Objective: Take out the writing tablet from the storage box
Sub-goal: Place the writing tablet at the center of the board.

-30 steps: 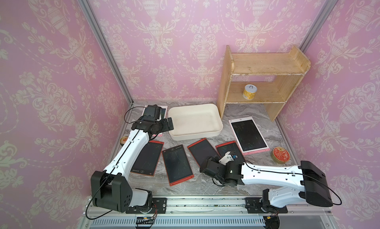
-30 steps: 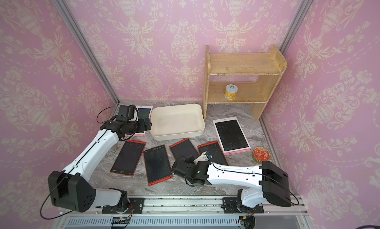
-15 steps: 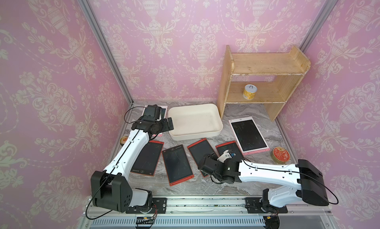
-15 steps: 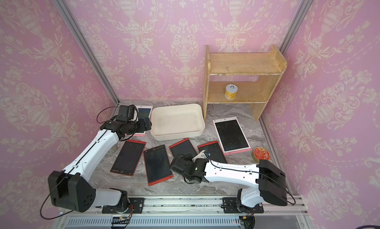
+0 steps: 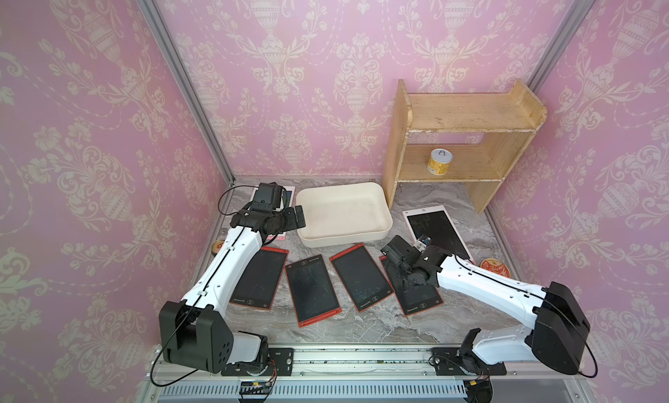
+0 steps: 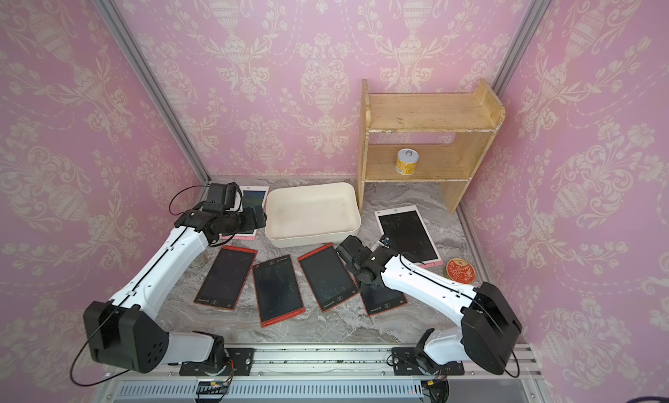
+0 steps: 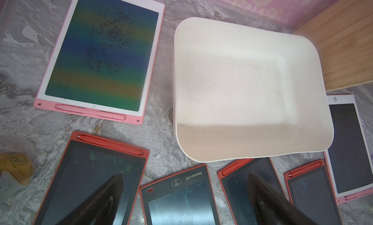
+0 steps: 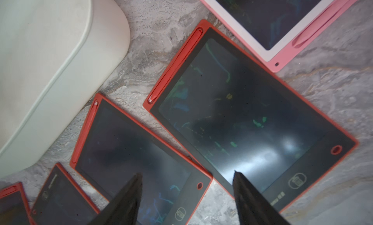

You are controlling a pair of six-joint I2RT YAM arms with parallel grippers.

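Note:
The off-white storage box stands at the back middle of the table, and its inside shows bare in the left wrist view. Several red writing tablets lie flat in a row in front of it. My left gripper hovers open beside the box's left wall, holding nothing. My right gripper hangs open above the rightmost red tablet, nothing between its fingers. That tablet lies flat on the table.
Two pink-framed tablets lie on the table, one right of the box, one to its left under my left wrist. A wooden shelf with a yellow can stands back right. A red round tin sits near the right edge.
My right gripper has opened wider and drawn back from the front toward the right, over the rightmost red tablet. The left arm has not moved.

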